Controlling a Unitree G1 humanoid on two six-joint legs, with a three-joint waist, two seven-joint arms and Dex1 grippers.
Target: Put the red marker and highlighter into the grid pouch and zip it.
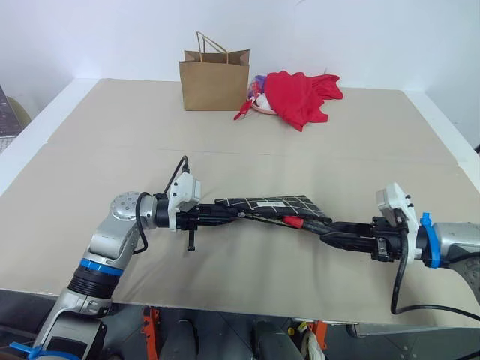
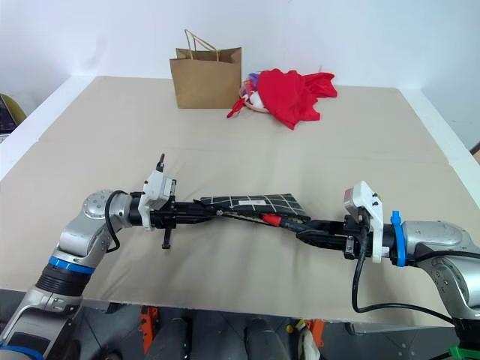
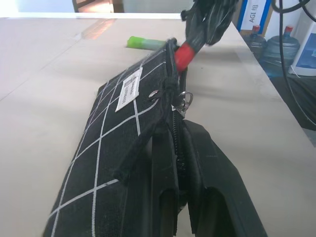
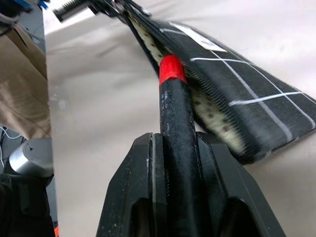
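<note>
Right tool (image 2: 311, 232) grips the red marker (image 4: 174, 106), its long axis aimed at the grid pouch (image 1: 274, 205) opening. Left tool (image 1: 225, 215) clamps the pouch's far end, mouth facing the marker tip.

Both arms are silver-grey metal with blue rings; the left arm (image 1: 112, 240) and right arm (image 1: 450, 244) each carry a white camera block, black cables and black two-fingered grippers.

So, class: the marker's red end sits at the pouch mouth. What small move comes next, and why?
Probably push the red marker further into the grid pouch: the right gripper grips its barrel, the left gripper holds the pouch, and the zipper gapes.
</note>
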